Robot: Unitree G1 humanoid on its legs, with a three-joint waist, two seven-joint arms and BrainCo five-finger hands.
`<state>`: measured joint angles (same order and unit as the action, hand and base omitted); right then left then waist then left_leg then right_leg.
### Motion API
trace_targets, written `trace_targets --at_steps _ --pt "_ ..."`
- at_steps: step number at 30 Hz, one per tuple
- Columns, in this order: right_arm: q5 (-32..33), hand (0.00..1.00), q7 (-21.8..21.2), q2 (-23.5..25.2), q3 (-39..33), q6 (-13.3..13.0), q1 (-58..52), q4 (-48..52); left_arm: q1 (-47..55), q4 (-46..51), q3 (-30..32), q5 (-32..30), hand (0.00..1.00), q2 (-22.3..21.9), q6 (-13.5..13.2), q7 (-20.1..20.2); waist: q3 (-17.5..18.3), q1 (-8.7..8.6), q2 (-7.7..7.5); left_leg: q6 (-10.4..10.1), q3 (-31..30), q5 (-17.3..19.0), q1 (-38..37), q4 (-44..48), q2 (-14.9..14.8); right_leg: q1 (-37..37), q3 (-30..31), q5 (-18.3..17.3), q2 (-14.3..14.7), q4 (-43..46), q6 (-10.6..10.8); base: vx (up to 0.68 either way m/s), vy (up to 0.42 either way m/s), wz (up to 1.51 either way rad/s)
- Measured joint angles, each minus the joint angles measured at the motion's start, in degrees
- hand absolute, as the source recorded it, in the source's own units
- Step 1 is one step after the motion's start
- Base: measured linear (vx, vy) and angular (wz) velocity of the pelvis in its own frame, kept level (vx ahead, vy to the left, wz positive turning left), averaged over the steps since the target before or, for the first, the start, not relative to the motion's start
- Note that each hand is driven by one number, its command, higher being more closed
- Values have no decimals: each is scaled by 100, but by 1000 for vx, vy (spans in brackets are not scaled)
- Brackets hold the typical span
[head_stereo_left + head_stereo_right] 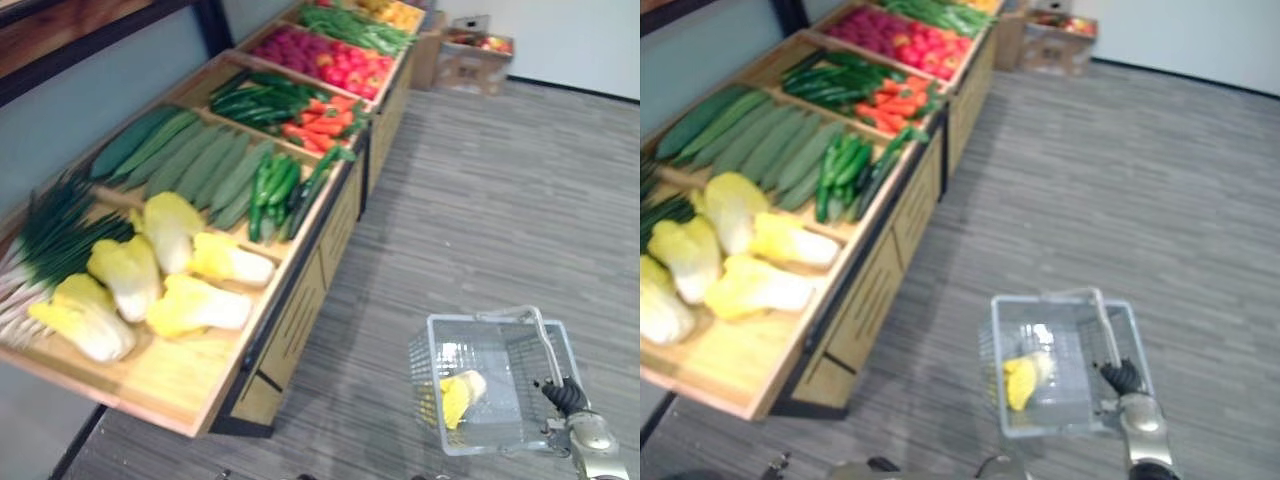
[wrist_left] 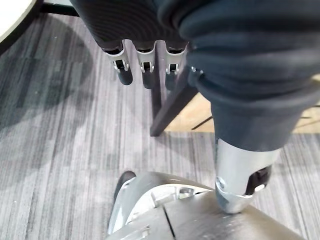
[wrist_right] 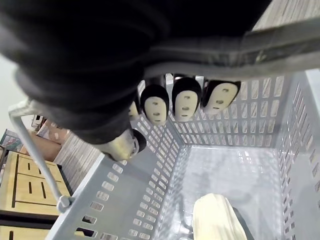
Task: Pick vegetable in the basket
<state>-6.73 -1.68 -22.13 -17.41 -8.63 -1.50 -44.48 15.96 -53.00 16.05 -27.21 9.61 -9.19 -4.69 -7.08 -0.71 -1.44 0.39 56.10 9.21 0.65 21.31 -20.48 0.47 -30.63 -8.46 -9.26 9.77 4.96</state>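
Cabbage (image 1: 461, 394) sits in the basket (image 1: 424, 366), right hand (image 1: 563, 396) curled round its handle (image 1: 545, 345), left hand (image 2: 145, 67) loose, so I think reaching left for more comes next.

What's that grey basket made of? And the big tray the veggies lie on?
The pale grey slotted basket looks like moulded plastic: smooth, slightly shiny walls with even slots. The light brown vegetable tray looks like wood, perhaps varnished: warm colour, faint streaks.
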Motion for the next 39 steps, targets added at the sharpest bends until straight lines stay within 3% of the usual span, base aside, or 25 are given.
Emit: trace_targets --at_steps 1,5,7,8,9,12,14,16,17,23,35,39 --pt "0 100 -1 2 3 0 -162 95 -1 -28 -5 0 0 -2 -2 -10 20 -73 34 -60 -17 -59 -62 61 -95 113 -5 12 97 -78 -20 -66 -253 -18" --pt "4 100 -4 -47 8 -3 -631 195 -3 -79 -47 -8 0 -12 -1 -90 57 -84 124 -93 -83 -201 -223 711 -587 468 184 74 411 -379 -142 -52 -169 -29" --pt "4 100 -1 -69 10 -3 -753 275 13 -82 -43 -6 0 -13 -11 -159 43 -58 114 -101 -772 -477 -129 1104 -641 547 484 128 436 -476 -228 -84 -106 -58" --pt "7 100 9 -71 32 -2 -763 338 28 -106 -40 -5 0 -15 -20 -173 25 -49 102 -141 -1424 -501 60 1256 -522 588 641 148 404 -510 -257 -109 -20 -82" --pt "23 100 26 -90 42 -8 -706 353 39 -133 -60 -5 0 -86 -15 -180 24 -26 105 -391 -2513 -306 205 1184 -99 566 902 178 319 -489 -248 -81 43 -83" --pt "69 100 31 -91 55 -50 -614 437 134 -146 -195 -6 0 -238 -20 -207 1 49 165 -578 -4174 -80 206 214 864 395 1555 196 345 -559 -242 -87 128 -111" --pt "101 100 34 -141 51 -58 -613 664 148 -156 -236 -6 0 -332 -18 -190 -48 99 313 -632 -4815 -13 202 -615 1175 205 1856 273 490 -534 -204 -52 178 -102" --pt "109 100 17 -106 179 -59 -625 749 127 -167 -230 -5 0 -303 -18 -191 -62 94 318 -603 -4837 145 194 -820 1342 48 2069 372 460 -515 -73 6 179 -66" --pt "108 100 9 -156 236 -59 -604 847 90 -179 -227 -3 0 -311 -18 -211 -82 95 204 -561 -4859 196 214 -786 1476 -72 2191 480 379 -513 30 63 173 -41" --pt "104 100 -2 -221 444 -59 -468 934 -98 -178 -278 -4 0 -301 -18 -225 -222 114 352 -333 -4759 117 234 -822 1843 -230 2587 648 110 -693 242 107 150 -30" --pt "98 100 176 -202 446 -76 -130 1027 -152 -160 -459 5 0 -286 -23 -265 -278 113 258 -234 -4728 51 179 -1082 1926 -576 2952 694 135 -548 215 24 3 -19" --pt "52 100 263 -80 442 -73 -60 1027 -169 -75 -447 9 0 -263 -22 -402 -378 129 141 -189 -4719 22 259 -1140 1940 -753 3065 808 144 -538 215 -117 -4 -12"
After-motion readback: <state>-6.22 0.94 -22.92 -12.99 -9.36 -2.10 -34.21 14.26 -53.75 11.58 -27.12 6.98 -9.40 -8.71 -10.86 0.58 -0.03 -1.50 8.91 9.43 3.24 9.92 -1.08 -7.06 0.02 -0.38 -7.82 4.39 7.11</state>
